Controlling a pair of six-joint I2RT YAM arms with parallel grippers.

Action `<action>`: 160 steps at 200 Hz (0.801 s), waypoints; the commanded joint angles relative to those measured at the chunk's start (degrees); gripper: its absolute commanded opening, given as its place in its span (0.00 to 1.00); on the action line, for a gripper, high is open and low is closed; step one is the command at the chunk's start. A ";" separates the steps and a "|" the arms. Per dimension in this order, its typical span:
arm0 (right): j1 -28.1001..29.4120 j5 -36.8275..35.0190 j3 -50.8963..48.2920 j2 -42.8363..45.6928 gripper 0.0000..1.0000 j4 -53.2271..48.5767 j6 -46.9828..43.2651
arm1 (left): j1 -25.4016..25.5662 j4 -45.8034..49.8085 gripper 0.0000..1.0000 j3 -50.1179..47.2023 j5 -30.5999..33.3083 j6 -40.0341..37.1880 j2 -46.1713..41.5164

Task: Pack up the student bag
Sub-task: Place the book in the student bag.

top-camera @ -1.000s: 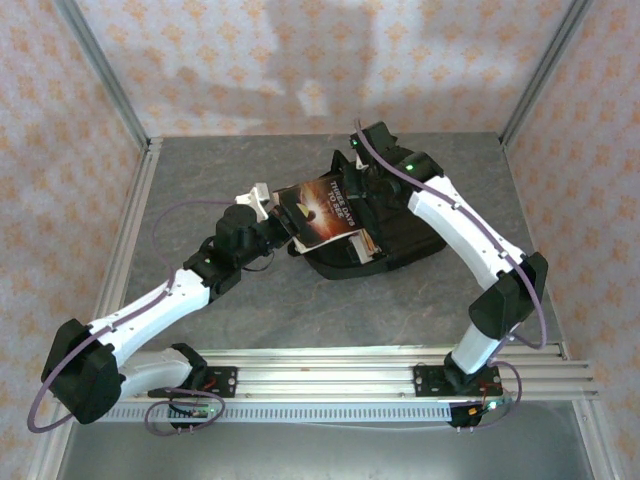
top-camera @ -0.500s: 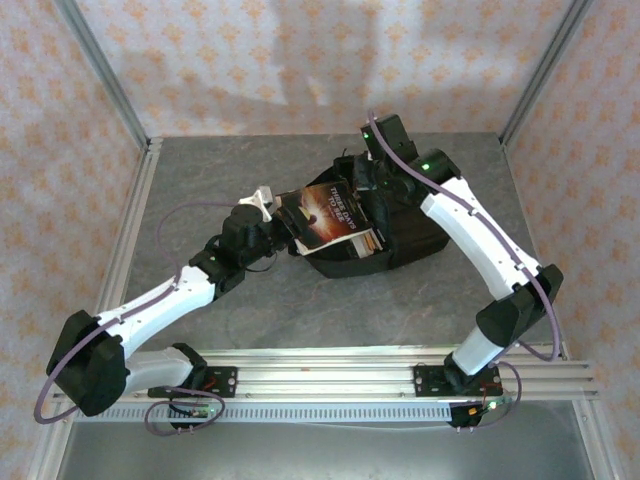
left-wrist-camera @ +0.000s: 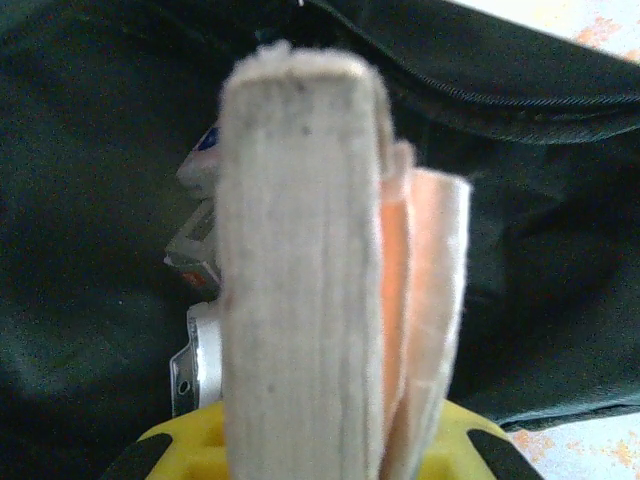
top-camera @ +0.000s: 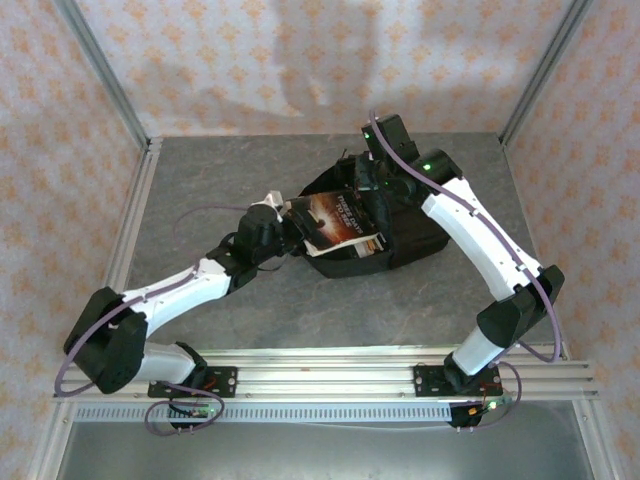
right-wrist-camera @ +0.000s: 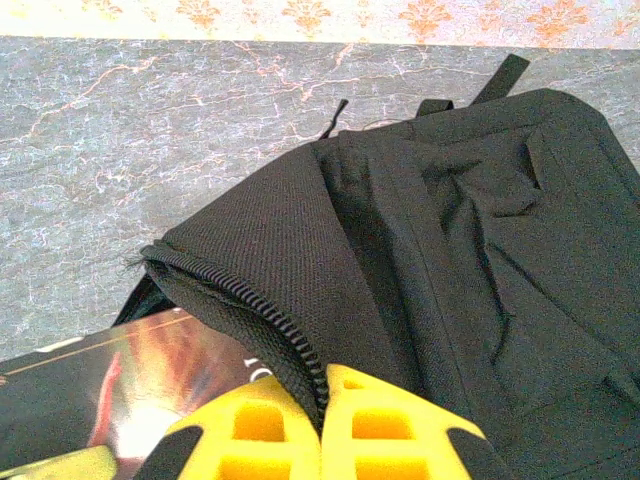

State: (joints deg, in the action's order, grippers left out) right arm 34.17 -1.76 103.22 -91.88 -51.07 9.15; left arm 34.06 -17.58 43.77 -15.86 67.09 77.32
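Note:
The student bag (top-camera: 410, 230), a black backpack, lies mid-table with its mouth facing left. My right gripper (top-camera: 368, 188) is shut on the zipped rim (right-wrist-camera: 262, 310) of the bag (right-wrist-camera: 480, 250) and holds the flap up; its yellow fingers (right-wrist-camera: 260, 430) pinch the zip. My left gripper (top-camera: 288, 226) is shut on a dark-covered book (top-camera: 335, 218), whose right end sits in the opening under the flap. In the left wrist view the book's page edge (left-wrist-camera: 300, 270) stands upright between my fingers (left-wrist-camera: 190, 450), with the bag's dark inside (left-wrist-camera: 90, 180) behind it. The cover (right-wrist-camera: 110, 390) shows under the flap.
Some small items (left-wrist-camera: 198, 260) lie inside the bag to the left of the book. Bare grey table (top-camera: 200, 180) spreads left of the bag and in front of it. Bag straps (right-wrist-camera: 500, 72) trail at its far side. Patterned walls stand close behind and beside.
My left arm has stretched to the right and pushed the book further into the bag's mouth. My right gripper shifted back and up with the flap early on, then stayed.

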 commanded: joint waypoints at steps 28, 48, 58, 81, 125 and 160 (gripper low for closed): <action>-0.07 -1.37 3.26 1.83 0.00 1.26 -0.22 | 2.85 -9.93 0.00 5.37 -0.83 2.60 3.70; -0.03 -1.88 3.28 2.21 0.00 1.15 -0.44 | 2.76 -8.47 0.00 5.29 -0.16 2.01 2.43; -0.05 -2.06 3.39 2.37 0.00 1.10 -0.62 | 2.76 -6.62 0.00 5.60 0.61 0.58 0.83; -0.03 -1.96 3.66 2.81 0.00 0.99 -0.70 | 2.76 -1.22 0.00 7.59 1.88 -2.83 -2.42; 0.00 -0.27 3.61 3.14 0.00 1.50 0.00 | 2.81 -1.59 0.00 10.39 -0.11 -3.18 -1.79; -0.03 -0.14 2.94 3.41 0.00 2.01 0.55 | 2.85 -5.17 0.00 10.97 -0.84 -1.04 0.49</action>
State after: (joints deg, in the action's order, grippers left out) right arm 34.17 -2.13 104.07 -91.42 -52.07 9.15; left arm 36.40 -13.72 51.09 -15.70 65.52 77.19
